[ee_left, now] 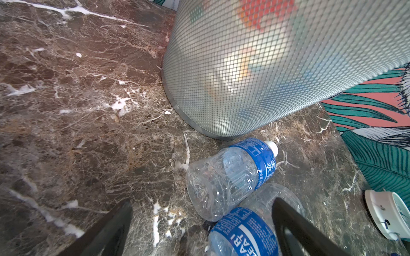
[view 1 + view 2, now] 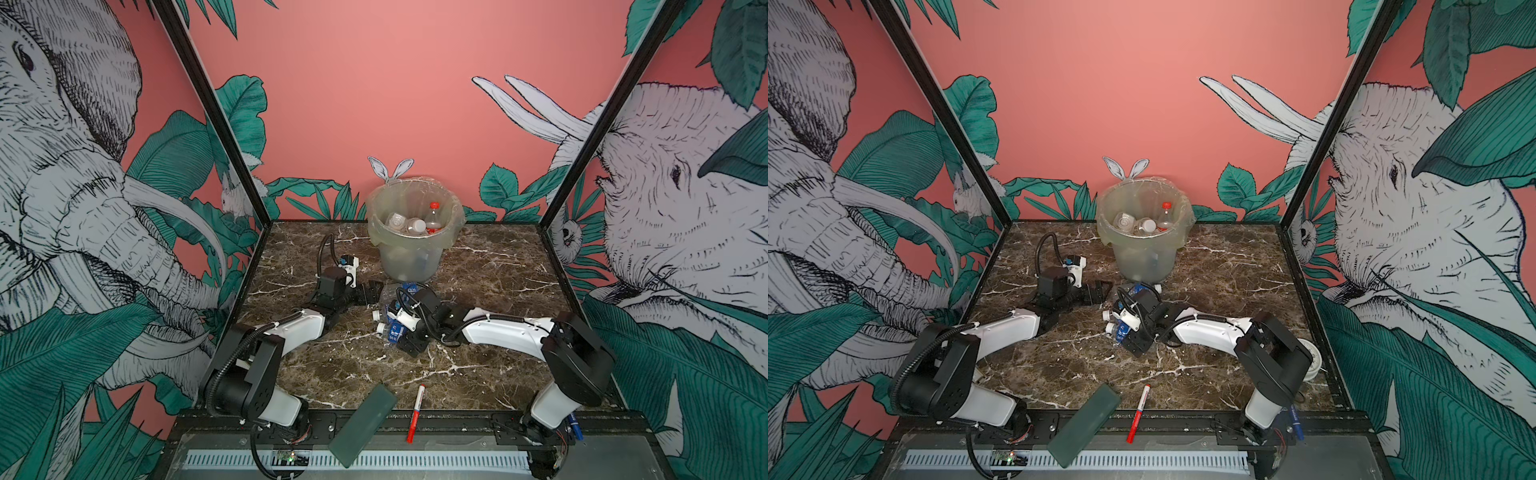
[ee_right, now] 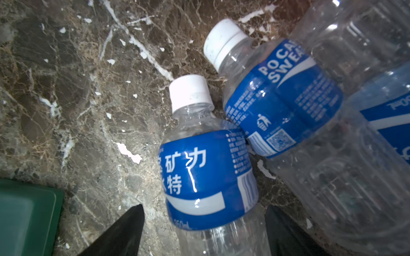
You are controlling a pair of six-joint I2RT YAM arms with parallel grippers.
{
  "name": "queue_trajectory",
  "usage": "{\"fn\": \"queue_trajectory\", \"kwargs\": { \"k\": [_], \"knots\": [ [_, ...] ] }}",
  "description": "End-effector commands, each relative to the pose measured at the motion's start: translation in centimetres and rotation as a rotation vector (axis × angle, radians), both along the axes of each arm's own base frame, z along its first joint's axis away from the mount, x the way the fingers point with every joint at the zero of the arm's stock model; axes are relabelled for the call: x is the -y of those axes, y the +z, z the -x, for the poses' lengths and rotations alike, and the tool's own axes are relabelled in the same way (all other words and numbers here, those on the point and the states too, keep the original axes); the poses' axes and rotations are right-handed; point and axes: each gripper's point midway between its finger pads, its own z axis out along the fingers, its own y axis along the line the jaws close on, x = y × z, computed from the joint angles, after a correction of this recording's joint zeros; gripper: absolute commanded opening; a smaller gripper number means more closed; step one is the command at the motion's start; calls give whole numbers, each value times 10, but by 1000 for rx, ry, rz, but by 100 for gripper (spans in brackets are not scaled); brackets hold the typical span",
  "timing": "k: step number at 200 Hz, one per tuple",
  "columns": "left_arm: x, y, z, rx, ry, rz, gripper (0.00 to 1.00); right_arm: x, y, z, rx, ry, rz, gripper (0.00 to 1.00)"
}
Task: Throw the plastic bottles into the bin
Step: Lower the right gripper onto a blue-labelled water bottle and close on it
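Observation:
The bin (image 2: 409, 262) (image 2: 1144, 262) stands at the back middle of the marble table and holds several bottles, one with a red cap (image 2: 433, 214). Clear plastic bottles with blue labels and white caps lie in a heap in front of it (image 2: 388, 323) (image 2: 1120, 328). My right gripper (image 2: 395, 332) (image 3: 204, 207) is low over the heap and open. Its fingers straddle one bottle (image 3: 206, 177), with a gap on one side. A second bottle (image 3: 281, 95) lies against it. My left gripper (image 2: 372, 291) (image 1: 202, 202) is wide open beside the bin's base (image 1: 266, 66), facing a third bottle (image 1: 233, 175) (image 1: 244, 232).
A flat dark green slab (image 2: 363, 424) (image 3: 26, 217) and a red-and-white marker (image 2: 417, 411) lie at the table's front edge. A white round device (image 2: 1312, 361) (image 1: 390, 215) sits near the right wall. Patterned walls close off the table's left, back and right sides.

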Motion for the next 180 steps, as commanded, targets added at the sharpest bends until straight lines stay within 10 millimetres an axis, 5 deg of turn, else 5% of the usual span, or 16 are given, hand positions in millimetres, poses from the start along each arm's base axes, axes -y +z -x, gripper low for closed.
{"fn": "queue_trajectory", "kwargs": {
  "k": [1, 112, 180],
  "knots": [
    [1, 13, -4, 29, 2, 32, 99, -4, 0, 1, 9, 20, 9, 87],
    [2, 13, -5, 23, 1, 41, 99, -9, -14, 8, -10, 39, 41, 82],
    [2, 13, -5, 23, -2, 46, 99, -12, -18, 12, -20, 49, 48, 69]
  ]
}}
